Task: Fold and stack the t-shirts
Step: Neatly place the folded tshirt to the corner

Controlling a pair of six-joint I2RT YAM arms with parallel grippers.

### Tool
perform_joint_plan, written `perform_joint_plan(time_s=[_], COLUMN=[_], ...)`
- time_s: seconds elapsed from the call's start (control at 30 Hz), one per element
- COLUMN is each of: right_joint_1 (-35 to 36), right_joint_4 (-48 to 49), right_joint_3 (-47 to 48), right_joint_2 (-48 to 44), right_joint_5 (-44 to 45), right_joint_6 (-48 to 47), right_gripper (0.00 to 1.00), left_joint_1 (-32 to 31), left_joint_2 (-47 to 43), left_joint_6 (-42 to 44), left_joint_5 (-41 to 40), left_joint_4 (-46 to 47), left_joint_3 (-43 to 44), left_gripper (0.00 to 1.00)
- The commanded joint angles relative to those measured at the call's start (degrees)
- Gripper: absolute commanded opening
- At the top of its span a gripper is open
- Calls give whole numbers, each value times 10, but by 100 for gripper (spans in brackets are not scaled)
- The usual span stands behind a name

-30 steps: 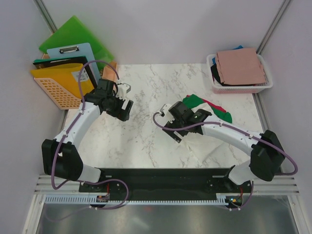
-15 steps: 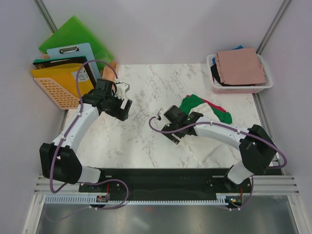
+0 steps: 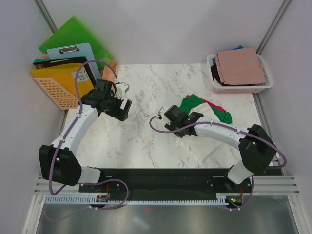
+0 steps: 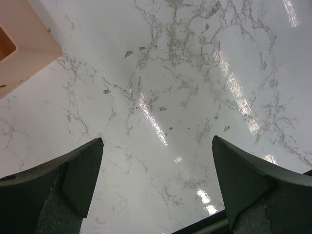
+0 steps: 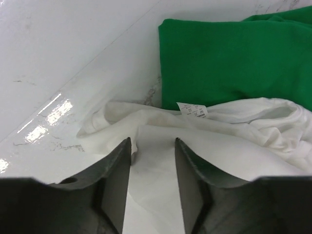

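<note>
Top view: your left claw (image 3: 124, 109) hangs over bare marble worktop (image 3: 146, 83) in the left half of the frame, with no cloth near it. The right claw (image 3: 181, 130) sits at centre, its tip at the left edge of the cream-white t-shirt (image 3: 214, 146), which is spread crumpled across the lower right of the worktop. Just above it lies the green t-shirt (image 3: 191, 102), with a strip of red cloth (image 3: 213, 104) alongside. In the upper right, the white mesh basket (image 3: 241, 89) holds the dusty-pink t-shirt (image 3: 241, 66) on top, with black (image 3: 214, 73) and blue (image 3: 237, 48) showing at its edges. The green boards (image 3: 73, 31) and an orange basket (image 3: 56, 90) stand at upper left.

Left wrist view: your left claw (image 4: 157, 140) stands wide apart, with only glossy worktop between its fingers. A pale orange corner (image 4: 19, 44) shows at upper left.

Right wrist view: your right claw (image 5: 152, 141) is partly closed, its fingers still apart and straddling the bunched edge of the cream-white t-shirt (image 5: 234, 131). You cannot tell whether the pads press the cloth. A small white label (image 5: 191, 110) lies where it meets the green t-shirt (image 5: 229, 58), which fills the upper right.
</note>
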Motion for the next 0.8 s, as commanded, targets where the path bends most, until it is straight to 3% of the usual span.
perform_joint_plan(time_s=[0.0, 0.17, 0.33, 0.37, 0.43, 0.77], right_joint_1=[0, -1, -1, -1, 0, -1], right_joint_4=[14, 13, 8, 5, 5, -39], right_joint_3=[-9, -14, -14, -14, -14, -6], right_joint_2=[5, 5, 11, 10, 9, -49], right_joint_5=[4, -1, -8, -9, -9, -20], right_joint_6=[-1, -7, -10, -10, -5, -17], right_gripper=[46, 36, 40, 36, 0, 0], left_joint_1=[3, 3, 3, 3, 3, 3], left_joint_2=[-18, -17, -18, -18, -17, -10], left_joint_6=[-6, -6, -5, -5, -5, -3], left_joint_5=[-8, -9, -11, -11, -9, -13], left_joint_4=[9, 10, 10, 11, 10, 15], left_joint_3=[0, 2, -1, -2, -4, -11], left_gripper=[100, 100, 100, 100, 100, 100])
